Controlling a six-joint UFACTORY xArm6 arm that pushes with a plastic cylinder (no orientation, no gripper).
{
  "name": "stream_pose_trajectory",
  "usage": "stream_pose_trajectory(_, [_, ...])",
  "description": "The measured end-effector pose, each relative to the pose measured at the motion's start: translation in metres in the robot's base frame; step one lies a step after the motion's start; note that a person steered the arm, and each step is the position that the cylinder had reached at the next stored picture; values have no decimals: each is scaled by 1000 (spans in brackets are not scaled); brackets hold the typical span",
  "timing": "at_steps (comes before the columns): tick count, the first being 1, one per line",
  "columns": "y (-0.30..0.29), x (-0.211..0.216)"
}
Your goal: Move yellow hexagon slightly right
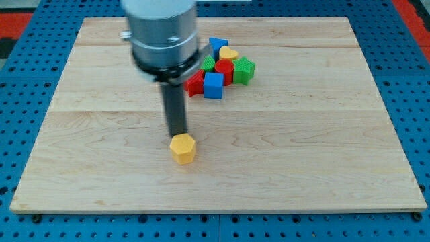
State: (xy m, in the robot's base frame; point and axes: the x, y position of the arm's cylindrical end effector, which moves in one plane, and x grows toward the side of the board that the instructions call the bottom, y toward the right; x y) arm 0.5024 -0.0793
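Note:
The yellow hexagon [183,149] lies on the wooden board [302,148], left of centre and toward the view's bottom. My tip [178,134] stands just above it in the view, at its top-left edge, touching or nearly touching it. The dark rod runs up from there to the grey arm body [161,33] at the view's top.
A cluster of blocks sits at the view's top centre: a blue cube [213,85], a red block [195,84], a red block [224,70], a green block [244,70], a green block [209,64], a yellow block [229,53], a blue block [217,44]. A blue pegboard [27,81] surrounds the board.

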Motion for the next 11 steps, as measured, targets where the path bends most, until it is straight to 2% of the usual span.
stream_pose_trajectory(1, [21, 26])
stream_pose_trajectory(2, [35, 35])
stream_pose_trajectory(3, [-7, 57])
stream_pose_trajectory(4, [-22, 87])
stream_pose_trajectory(7, [50, 77])
stream_pose_trajectory(8, [60, 77])
stream_pose_trajectory(9, [10, 75])
stream_pose_trajectory(10, [10, 55])
stream_pose_trajectory(11, [51, 53])
